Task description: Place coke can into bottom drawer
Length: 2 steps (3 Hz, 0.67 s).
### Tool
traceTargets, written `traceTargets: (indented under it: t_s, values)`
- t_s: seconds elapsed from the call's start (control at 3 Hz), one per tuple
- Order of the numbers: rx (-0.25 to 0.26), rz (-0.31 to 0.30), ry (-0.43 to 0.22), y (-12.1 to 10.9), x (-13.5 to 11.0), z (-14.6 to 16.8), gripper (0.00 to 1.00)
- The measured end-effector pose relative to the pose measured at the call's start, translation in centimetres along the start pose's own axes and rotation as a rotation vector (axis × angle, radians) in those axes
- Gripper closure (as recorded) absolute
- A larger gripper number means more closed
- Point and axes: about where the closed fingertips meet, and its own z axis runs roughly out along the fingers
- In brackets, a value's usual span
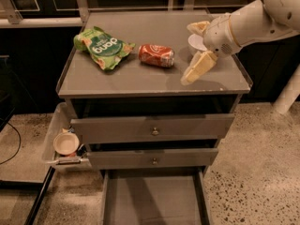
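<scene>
End effector [191,55] over right side of tabletop [140,78], fingers spread, blocks your view of most of white bowl [195,42]. Arm [255,20] cut by top and right edges. Bottom drawer [152,198] runs off lower edge, front out of your sight. Coke can [156,55] lettering too blurred to read. Clutter beside small bowl [65,143] at left: cannot tell what.

The arm [262,18] is reaching in from the upper right, its white forearm slanting down to the left. The gripper [189,54] is hanging at right-centre of the view, its tan fingers [199,67] standing wide apart, the lower one angling down-left.
</scene>
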Motion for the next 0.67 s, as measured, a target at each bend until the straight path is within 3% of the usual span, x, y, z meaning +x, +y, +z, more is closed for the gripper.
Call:
traceTargets:
  t_s: [0.33,0.67]
  values:
    - [0.0,0.058,-0.147,-2.8,-0.3,2.4,0.0]
    - [-0.018,0.096,-0.203,-4.7,-0.5,4.7,0.0]
